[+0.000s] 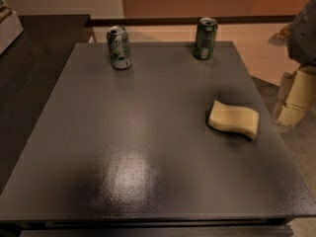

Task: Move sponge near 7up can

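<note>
Dark green can [205, 38] on grey table [123, 132]

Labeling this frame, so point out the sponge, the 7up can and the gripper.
sponge [233, 118]: camera view, middle of its top face.
7up can [119, 47]: camera view, its printed side.
gripper [295, 102]: camera view, pale part just right of the table [148, 132].

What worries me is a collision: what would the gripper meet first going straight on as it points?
The gripper, off the table's right edge, points down and left. Probably the table edge beside the sponge first, though it may reach the floor; depth is unclear.
</note>
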Action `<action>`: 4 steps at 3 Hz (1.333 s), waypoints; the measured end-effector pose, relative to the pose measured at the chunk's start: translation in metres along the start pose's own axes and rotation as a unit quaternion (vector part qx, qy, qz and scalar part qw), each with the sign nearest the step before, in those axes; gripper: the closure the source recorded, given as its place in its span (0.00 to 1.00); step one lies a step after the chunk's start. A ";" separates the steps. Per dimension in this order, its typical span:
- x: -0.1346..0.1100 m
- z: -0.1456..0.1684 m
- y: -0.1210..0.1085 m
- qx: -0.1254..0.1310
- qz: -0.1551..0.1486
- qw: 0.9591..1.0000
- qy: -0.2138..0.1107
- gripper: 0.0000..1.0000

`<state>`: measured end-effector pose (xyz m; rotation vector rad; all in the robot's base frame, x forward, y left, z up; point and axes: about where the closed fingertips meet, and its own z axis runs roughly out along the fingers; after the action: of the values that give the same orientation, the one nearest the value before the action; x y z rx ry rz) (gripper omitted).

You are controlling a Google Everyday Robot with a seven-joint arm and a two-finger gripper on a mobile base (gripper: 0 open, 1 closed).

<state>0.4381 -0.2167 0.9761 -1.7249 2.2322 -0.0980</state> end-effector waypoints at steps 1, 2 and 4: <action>0.000 0.001 0.000 0.007 0.004 1.000 -0.004 0.00; 0.001 0.011 0.001 0.009 0.012 1.000 -0.015 0.00; 0.000 0.043 0.002 -0.007 0.028 0.999 -0.042 0.00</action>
<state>0.4488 -0.2107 0.9350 -1.6411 2.2233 0.0016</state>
